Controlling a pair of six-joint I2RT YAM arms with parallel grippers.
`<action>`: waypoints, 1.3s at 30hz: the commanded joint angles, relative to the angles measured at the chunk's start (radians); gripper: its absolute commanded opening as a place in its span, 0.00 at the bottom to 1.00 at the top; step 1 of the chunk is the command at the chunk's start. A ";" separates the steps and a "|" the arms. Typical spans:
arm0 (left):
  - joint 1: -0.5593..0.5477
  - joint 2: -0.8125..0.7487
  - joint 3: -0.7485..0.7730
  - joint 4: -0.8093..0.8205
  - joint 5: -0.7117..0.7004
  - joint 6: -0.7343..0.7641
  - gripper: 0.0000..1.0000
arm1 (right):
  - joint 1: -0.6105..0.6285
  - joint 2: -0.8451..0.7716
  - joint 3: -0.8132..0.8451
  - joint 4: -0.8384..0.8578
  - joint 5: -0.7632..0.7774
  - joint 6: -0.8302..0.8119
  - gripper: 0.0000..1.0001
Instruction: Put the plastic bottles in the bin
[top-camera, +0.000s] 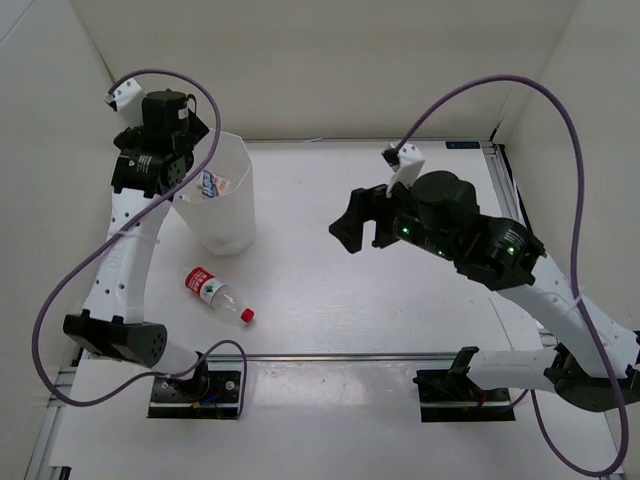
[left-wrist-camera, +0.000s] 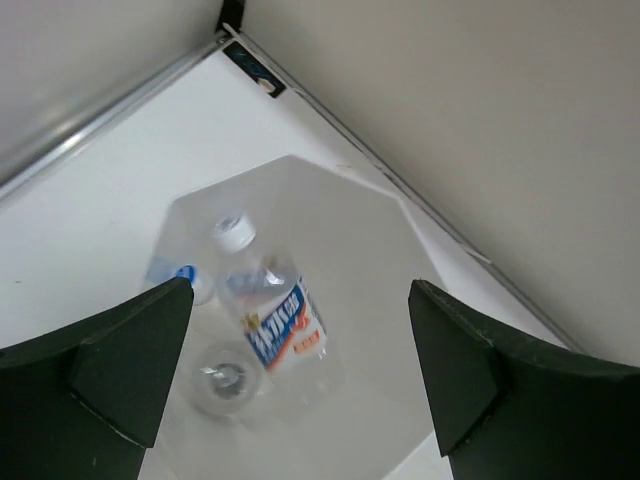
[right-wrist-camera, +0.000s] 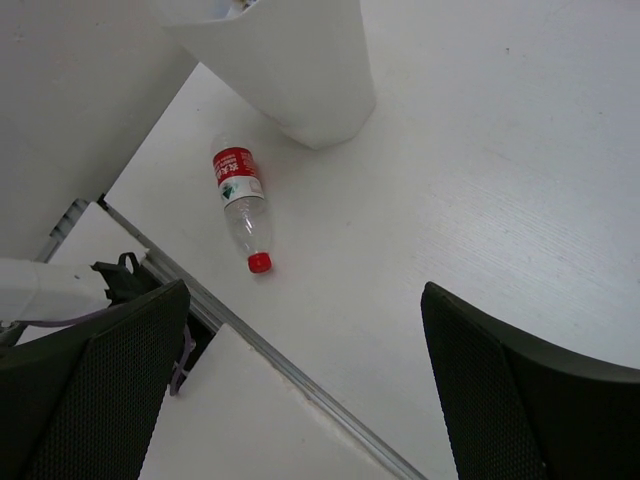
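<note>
The white faceted bin (top-camera: 228, 215) stands at the back left. My left gripper (top-camera: 171, 140) hovers over its rim, open and empty. In the left wrist view (left-wrist-camera: 300, 385) it looks down into the bin (left-wrist-camera: 385, 250), where a white-capped bottle with a blue-and-orange label (left-wrist-camera: 268, 315), a second bottle with a blue label (left-wrist-camera: 183, 277) and a clear bottle seen end-on (left-wrist-camera: 226, 377) lie. A clear bottle with a red label and red cap (top-camera: 217, 294) lies on the table in front of the bin. My right gripper (top-camera: 362, 228) is open and empty above mid-table; its view (right-wrist-camera: 300, 390) shows that bottle (right-wrist-camera: 241, 207) and the bin (right-wrist-camera: 300, 70).
White walls close in the table on the left, back and right. A metal rail (top-camera: 350, 357) runs along the near edge, with both arm bases in front of it. A purple cable (top-camera: 560, 110) loops above the right arm.
</note>
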 joint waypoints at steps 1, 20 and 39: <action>-0.025 -0.174 -0.059 0.052 -0.151 0.054 1.00 | 0.002 -0.098 -0.042 -0.029 0.055 0.045 1.00; -0.034 -0.982 -1.064 -0.084 0.246 -0.503 1.00 | 0.002 -0.040 -0.033 -0.039 -0.012 0.091 1.00; 0.133 -0.750 -1.499 0.280 0.581 -0.563 1.00 | 0.002 -0.189 -0.093 -0.153 0.014 0.185 1.00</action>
